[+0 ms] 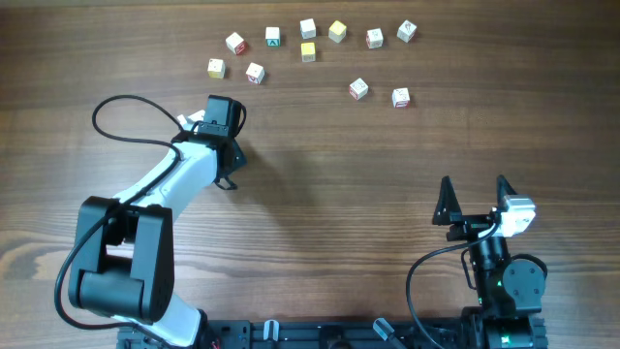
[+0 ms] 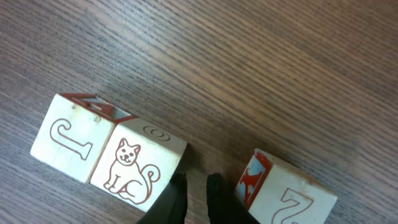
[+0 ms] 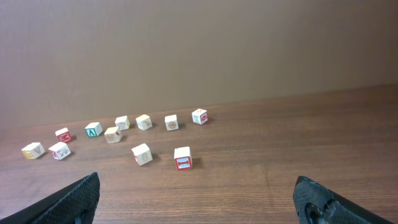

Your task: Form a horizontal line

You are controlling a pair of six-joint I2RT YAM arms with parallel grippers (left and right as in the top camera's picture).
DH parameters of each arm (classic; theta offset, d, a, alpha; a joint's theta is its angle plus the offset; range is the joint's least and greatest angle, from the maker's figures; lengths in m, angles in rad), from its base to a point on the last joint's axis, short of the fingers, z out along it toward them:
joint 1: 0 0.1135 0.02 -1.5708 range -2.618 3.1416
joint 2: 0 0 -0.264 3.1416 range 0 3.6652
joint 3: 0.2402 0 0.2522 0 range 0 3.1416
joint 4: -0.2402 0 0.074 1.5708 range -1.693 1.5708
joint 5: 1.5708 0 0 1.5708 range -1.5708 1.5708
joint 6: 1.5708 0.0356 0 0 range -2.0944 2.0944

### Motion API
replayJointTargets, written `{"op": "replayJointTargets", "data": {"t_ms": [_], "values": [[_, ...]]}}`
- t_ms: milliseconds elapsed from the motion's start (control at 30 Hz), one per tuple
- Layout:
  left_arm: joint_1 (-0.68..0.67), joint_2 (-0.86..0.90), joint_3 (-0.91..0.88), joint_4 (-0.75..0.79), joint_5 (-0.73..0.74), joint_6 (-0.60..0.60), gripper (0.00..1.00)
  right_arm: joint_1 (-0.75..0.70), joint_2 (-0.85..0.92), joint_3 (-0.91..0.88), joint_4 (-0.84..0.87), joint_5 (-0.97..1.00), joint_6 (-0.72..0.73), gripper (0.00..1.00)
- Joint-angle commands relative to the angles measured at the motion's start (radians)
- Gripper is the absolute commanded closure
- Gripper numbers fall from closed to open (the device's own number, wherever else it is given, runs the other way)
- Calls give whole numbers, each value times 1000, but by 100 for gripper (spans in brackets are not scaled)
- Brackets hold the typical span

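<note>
No row of five touching cubes shows in any view. In the left wrist view a white cube with a red J (image 2: 65, 140) touches a white cube with a cat drawing (image 2: 134, 165). A third cube marked Z (image 2: 289, 199) lies apart to the right. My left gripper (image 2: 196, 186) is shut and empty, its tips on the table between the cat cube and the Z cube. In the overhead view the left gripper (image 1: 218, 116) hides these cubes. My right gripper (image 1: 474, 184) is wide open and empty at the near right, as the right wrist view (image 3: 199, 199) also shows.
Several loose cubes lie scattered along the far side of the table, from one at the left (image 1: 216, 68) to one at the right (image 1: 407, 32), two of them yellow (image 1: 337, 31). Two nearer ones (image 1: 358, 89) (image 1: 401, 97) also show in the right wrist view (image 3: 142, 154) (image 3: 183, 157).
</note>
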Motion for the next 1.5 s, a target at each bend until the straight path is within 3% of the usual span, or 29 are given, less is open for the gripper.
{"op": "replayJointTargets", "data": {"t_ms": [0,400,800,967,1200,1467], "values": [[4,-2,-6,46,5,-6,78,-6,-5,-1,2,-14,-18,0],[4,-2,-6,360,6,-7,75,-6,-5,-1,2,-14,-18,0],[4,16,-6,354,155,-8,84,-6,-5,-1,2,-14,-18,0],[3,51,-6,363,296,-7,84,-6,-5,-1,2,-14,-18,0],[3,98,-6,360,296,-11,93,-6,-5,-1,2,-14,-18,0],[3,100,-6,353,293,-11,94,-6,-5,-1,2,-14,-18,0]]}}
